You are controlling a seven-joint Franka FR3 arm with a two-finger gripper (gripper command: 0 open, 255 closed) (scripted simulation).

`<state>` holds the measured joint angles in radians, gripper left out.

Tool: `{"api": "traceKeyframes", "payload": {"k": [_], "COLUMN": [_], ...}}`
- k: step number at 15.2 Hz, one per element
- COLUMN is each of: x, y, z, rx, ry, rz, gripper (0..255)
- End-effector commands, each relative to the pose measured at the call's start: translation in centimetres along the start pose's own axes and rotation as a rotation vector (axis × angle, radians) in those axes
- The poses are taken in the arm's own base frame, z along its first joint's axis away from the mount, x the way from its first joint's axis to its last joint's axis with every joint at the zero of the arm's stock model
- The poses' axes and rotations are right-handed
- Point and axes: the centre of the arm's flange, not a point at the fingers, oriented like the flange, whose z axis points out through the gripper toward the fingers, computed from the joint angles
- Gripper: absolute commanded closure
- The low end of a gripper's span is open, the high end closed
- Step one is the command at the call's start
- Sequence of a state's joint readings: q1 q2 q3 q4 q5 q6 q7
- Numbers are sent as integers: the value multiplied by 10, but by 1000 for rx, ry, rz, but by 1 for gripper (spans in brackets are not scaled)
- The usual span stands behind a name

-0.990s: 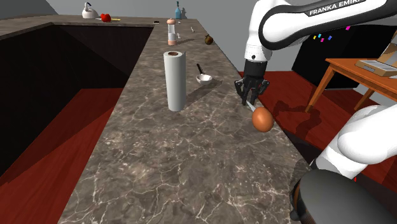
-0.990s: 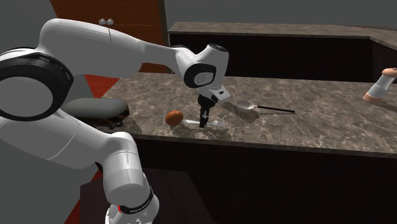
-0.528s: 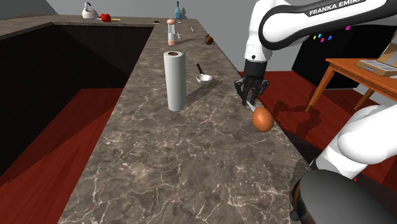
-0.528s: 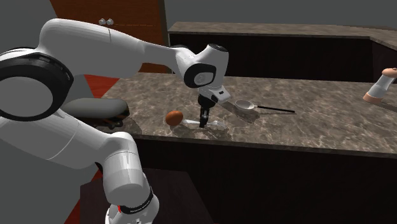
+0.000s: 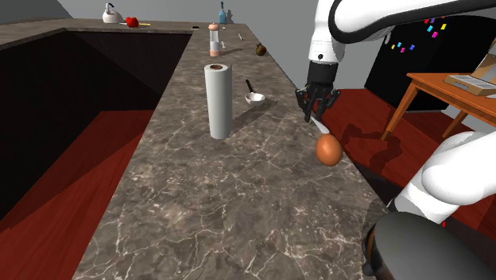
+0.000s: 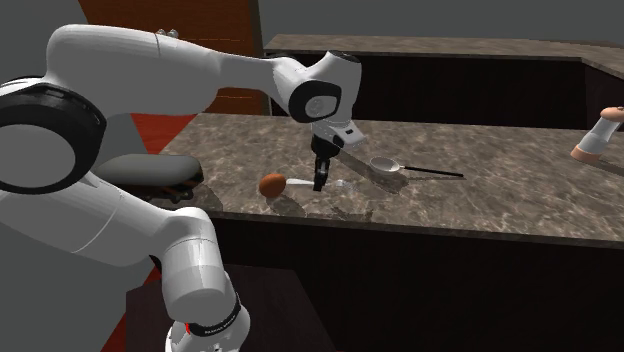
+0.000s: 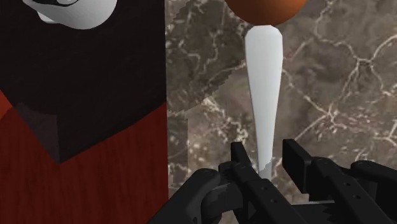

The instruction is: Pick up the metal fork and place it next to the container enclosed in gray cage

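Dark veined marble forms the long counter, with red floor on both sides of it. Above its edge the black gripper points downward, just beyond a brown ball. Its fingers are drawn in close on the middle of a white fork and clasp it between them. In the wrist view the fork runs straight out from the fingers until its far end meets the brown ball's outline; whether the two touch, I cannot tell. In the shoulder view the fork shows as a pale sliver slanting between the gripper and the brown ball. Seen from the second exterior view, the gripper hangs just beside the brown ball, which sits on the counter near its edge. A small white bowl with a dark handle lies farther from the brown ball than the gripper does. An upright paper towel roll stands well apart from the brown ball, toward the counter's other side.
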<state>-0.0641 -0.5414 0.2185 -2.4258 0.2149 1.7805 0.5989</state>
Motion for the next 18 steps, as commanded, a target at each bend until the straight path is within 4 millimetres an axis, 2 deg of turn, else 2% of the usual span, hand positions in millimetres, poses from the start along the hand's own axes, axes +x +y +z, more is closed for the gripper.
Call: {"api": "traceKeyframes", "payload": {"k": [1, 18], "x": [-2, -15], "y": [-1, -2], "z": [-10, -99], "rx": [0, 0], "ry": [0, 0], "rz": [0, 0], "gripper": [255, 255]}}
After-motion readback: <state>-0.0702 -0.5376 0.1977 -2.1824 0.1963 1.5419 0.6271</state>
